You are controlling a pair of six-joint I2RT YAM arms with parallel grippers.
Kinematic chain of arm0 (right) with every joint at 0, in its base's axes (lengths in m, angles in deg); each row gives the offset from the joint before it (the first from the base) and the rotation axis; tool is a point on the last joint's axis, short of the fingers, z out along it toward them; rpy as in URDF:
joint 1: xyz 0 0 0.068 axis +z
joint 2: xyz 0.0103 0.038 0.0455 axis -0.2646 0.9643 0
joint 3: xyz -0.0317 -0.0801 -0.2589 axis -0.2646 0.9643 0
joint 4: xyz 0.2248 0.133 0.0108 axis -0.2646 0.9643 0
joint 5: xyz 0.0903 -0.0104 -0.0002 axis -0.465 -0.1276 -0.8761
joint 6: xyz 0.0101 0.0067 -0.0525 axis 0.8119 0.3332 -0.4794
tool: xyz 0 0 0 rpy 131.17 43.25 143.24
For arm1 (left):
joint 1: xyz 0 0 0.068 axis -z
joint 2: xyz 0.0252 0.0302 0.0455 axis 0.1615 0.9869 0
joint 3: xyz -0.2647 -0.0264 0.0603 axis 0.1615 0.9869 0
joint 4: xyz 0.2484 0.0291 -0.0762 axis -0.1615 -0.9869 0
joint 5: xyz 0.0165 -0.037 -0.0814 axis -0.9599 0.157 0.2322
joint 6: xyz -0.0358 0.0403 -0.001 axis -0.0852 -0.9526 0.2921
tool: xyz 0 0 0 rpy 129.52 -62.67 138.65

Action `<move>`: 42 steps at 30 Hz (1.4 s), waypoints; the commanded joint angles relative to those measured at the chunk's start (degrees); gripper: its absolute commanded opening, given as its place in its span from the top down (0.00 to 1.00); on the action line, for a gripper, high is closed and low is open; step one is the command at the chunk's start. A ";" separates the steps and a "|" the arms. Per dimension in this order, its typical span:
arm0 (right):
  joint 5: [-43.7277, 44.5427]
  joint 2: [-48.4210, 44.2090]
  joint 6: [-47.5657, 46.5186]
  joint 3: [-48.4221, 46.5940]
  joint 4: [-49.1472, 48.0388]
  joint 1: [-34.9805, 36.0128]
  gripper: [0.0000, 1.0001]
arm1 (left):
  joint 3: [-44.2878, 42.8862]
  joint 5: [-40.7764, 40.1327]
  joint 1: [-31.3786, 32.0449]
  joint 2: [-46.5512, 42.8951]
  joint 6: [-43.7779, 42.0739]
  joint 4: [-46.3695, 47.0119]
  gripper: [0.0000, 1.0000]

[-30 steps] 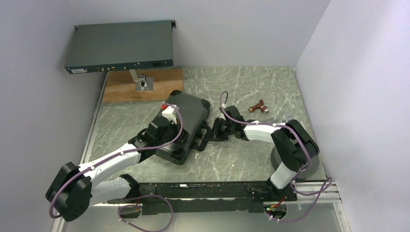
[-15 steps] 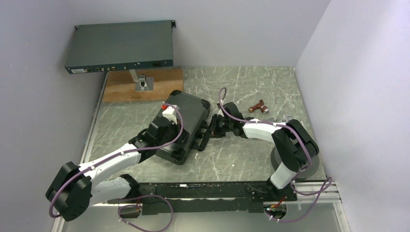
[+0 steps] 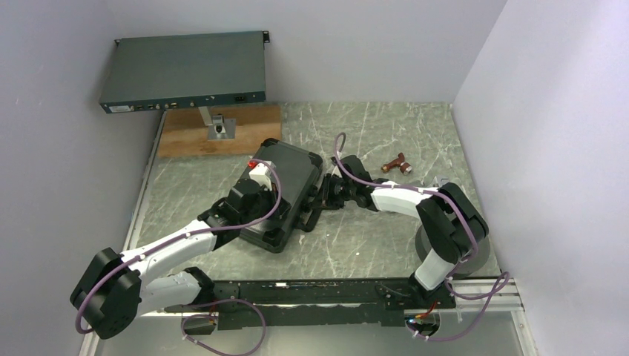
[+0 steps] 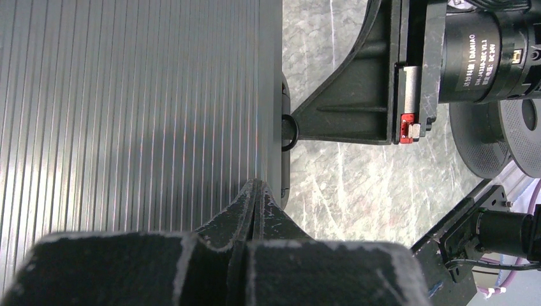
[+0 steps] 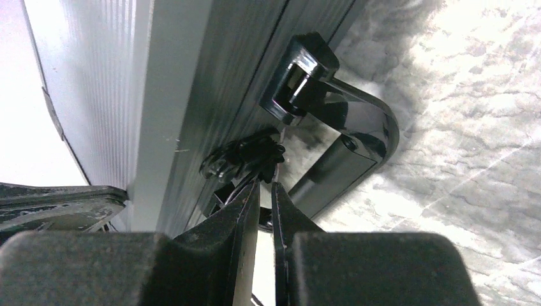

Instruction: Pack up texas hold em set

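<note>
Case: the black plastic case (image 3: 285, 194) lies flat and closed at the middle of the bench (image 3: 356, 245), turned a little askew, with its ribbed lid up.
Left end effector: the left end effector (image 4: 255, 191) sits on the lid near the case's right edge. Its fingers are pressed fully together, with nothing between them.
Right end effector: the right end effector (image 5: 265, 185) is against the case's right side, its tips at a small black latch (image 5: 245, 156) just beside the handle (image 5: 363, 146). The fingers are almost together, with only a thin slit between them. I cannot tell whether they pinch the latch.
Handle: it is folded out from the case side, over the bench.
Far left: a grey rack unit (image 3: 185, 70) stands above a wooden board (image 3: 185, 137).
Far right: a reddish-brown T-shaped pipe fitting lies on the bench, well apart from the case.
</note>
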 commanded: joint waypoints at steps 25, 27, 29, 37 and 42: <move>-0.22 1.35 0.86 -4.90 -1.24 2.13 0.85 | 3.14 1.45 1.82 2.19 0.29 -11.91 1.00; -0.07 1.88 0.91 -4.65 -1.38 2.42 0.85 | 2.81 1.41 1.75 1.76 0.35 -12.42 1.00; 0.04 2.28 1.19 -4.06 -1.85 2.53 0.85 | 2.29 1.09 1.85 1.02 0.43 -13.63 1.00; 0.30 3.63 1.39 -3.40 -2.65 2.90 0.85 | -0.51 -0.54 2.00 -3.82 0.34 -18.18 1.00; 0.39 4.43 1.37 -3.58 -2.82 2.99 0.86 | -1.71 -1.00 2.00 -5.32 0.26 -20.13 1.00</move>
